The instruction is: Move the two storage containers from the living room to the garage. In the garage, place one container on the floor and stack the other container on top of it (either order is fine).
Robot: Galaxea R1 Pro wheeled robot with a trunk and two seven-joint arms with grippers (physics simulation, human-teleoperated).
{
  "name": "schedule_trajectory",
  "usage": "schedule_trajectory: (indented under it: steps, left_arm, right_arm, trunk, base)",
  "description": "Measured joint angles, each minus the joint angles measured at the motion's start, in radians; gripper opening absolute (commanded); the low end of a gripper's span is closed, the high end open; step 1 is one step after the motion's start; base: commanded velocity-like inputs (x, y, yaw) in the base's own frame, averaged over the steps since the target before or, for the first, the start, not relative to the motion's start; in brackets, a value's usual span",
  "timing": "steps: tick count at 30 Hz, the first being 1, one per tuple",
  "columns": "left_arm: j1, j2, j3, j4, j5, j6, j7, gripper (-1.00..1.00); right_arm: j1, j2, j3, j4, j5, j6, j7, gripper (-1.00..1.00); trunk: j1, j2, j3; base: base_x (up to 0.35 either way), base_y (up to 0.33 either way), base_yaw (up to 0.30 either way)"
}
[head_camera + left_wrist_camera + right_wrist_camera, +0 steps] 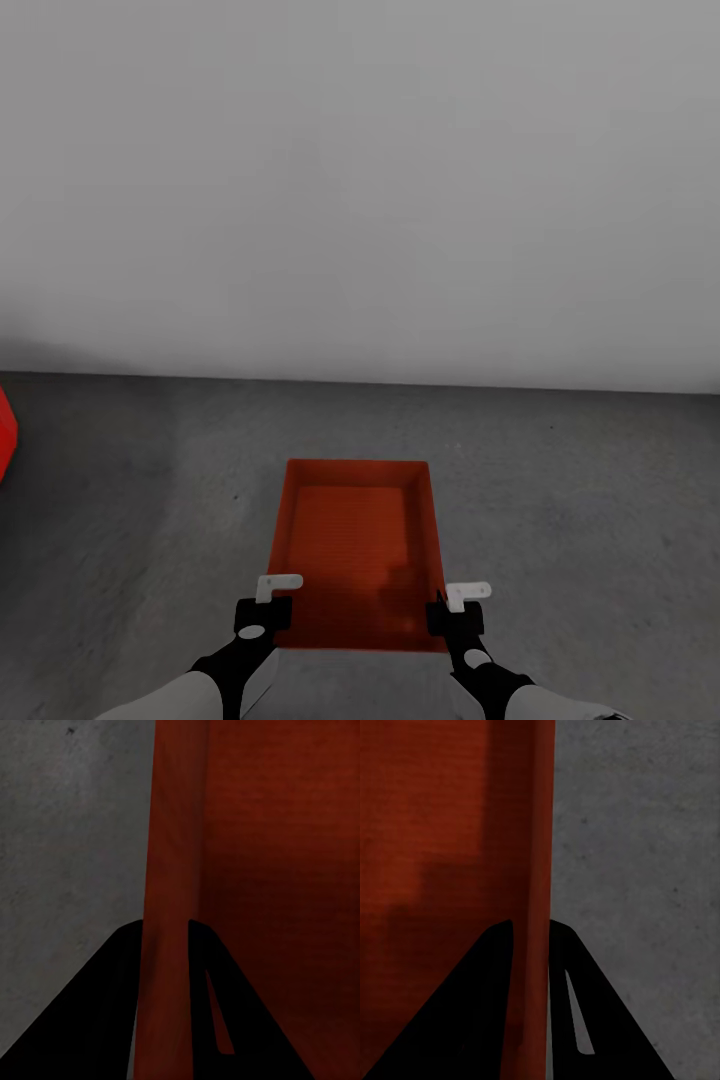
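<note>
Red-orange storage container (355, 540) unlabelled, gripped by left fingers (112, 1005), right fingers (472, 1012).

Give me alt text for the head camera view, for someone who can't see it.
Two black grippers, left gripper and right gripper, grip opposite side walls of a red-orange open-top storage container over a dark grey concrete floor. A plain light grey wall is behind.

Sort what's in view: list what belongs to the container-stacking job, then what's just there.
Part of the job:
- storage container, held by its side walls
- left gripper, clamped on its wall
- right gripper, clamped on the opposite wall
- concrete floor

Just there:
- grey wall
- red object at the picture's left edge, cut off, not identifiable
</note>
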Motion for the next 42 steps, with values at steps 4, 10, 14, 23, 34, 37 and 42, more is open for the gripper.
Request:
schedule_trajectory:
  steps: [4,10,14,23,34,37,42]
  left_arm:
    - [0.0,0.0,0.0,0.0,0.001,0.0,0.0,-1.0]
    - [0.0,0.0,0.0,0.0,0.001,0.0,0.0,-1.0]
    - [0.0,0.0,0.0,0.0,0.0,0.0,0.0,-1.0]
    - [0.0,0.0,0.001,0.0,0.0,0.0,0.0,-1.0]
    - [0.0,0.0,-0.001,0.001,0.001,0.0,0.0,-1.0]
    - [0.0,0.0,-0.002,0.001,0.003,0.0,0.0,-1.0]
    - [0.0,0.0,-0.004,0.001,0.004,0.0,0.001,-1.0]
  right_arm:
    - [0.0,0.0,0.0,0.0,0.0,0.001,0.0,-1.0]
    - [0.0,0.0,0.0,0.0,0.0,0.001,0.0,-1.0]
    - [0.0,0.0,0.0,0.0,0.0,0.0,0.0,-1.0]
    - [0.0,0.0,0.001,0.0,0.0,0.0,0.0,-1.0]
    - [0.0,0.0,0.0,0.0,0.0,0.001,0.0,-1.0]
    - [0.0,0.0,0.0,0.0,0.0,0.001,0.0,-1.0]
    - [0.0,0.0,0.0,0.0,0.0,0.001,0.001,-1.0]
  trunk:
    - [0.015,-0.028,-0.013]
    - [0.038,-0.07,-0.031]
    - [0.054,-0.098,-0.044]
    - [0.088,-0.161,-0.072]
    - [0.13,-0.238,-0.107]
    - [0.142,-0.259,-0.116]
    - [0.161,-0.294,-0.132]
  base:
    - [0.0,0.0,0.0]
    - [0.0,0.0,0.0]
    - [0.0,0.0,0.0]
    - [0.0,0.0,0.0]
    - [0.0,0.0,0.0]
    - [0.0,0.0,0.0]
    - [0.0,0.0,0.0]
